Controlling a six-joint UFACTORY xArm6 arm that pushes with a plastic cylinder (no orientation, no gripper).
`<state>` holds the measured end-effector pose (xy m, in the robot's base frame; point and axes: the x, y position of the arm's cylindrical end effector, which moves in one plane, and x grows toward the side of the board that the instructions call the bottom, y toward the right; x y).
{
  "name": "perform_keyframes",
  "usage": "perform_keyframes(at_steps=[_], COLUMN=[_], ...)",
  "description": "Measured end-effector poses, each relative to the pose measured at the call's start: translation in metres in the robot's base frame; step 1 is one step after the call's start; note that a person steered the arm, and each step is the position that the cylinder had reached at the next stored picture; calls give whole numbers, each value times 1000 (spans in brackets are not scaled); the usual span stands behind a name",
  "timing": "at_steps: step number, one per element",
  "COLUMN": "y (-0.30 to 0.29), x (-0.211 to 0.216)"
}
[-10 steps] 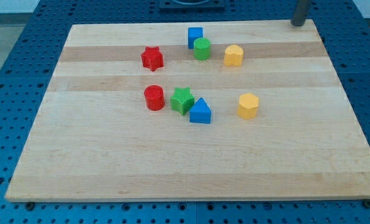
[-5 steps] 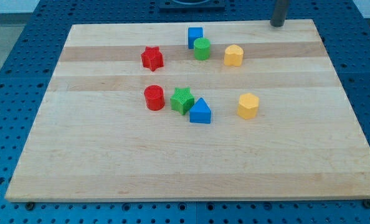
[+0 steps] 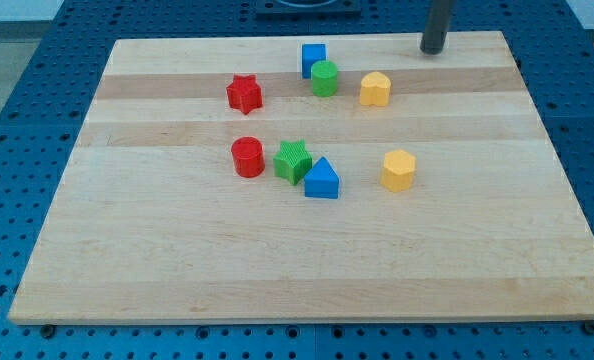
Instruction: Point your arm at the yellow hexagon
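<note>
The yellow hexagon (image 3: pixel 399 170) lies right of the board's middle. A second yellow block (image 3: pixel 375 89), rounder and perhaps heart-shaped, lies near the view's top. My tip (image 3: pixel 433 49) rests near the board's top edge, up and to the right of that second yellow block and well above the hexagon. It touches no block.
A blue cube (image 3: pixel 313 58) and a green cylinder (image 3: pixel 324 78) sit together near the top. A red star (image 3: pixel 244 94) lies to their left. A red cylinder (image 3: pixel 247 157), a green star (image 3: pixel 293 161) and a blue triangle (image 3: pixel 322 180) cluster at mid-board. The wooden board (image 3: pixel 177 270) lies on a blue perforated table.
My tip has slid to the view's left and slightly down along the board's top edge. No block has moved.
</note>
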<state>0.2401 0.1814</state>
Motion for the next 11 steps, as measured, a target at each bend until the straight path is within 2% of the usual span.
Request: perform_keyframes(at_steps=[4,7,11], y=[0,0,-10], x=[97,116,227])
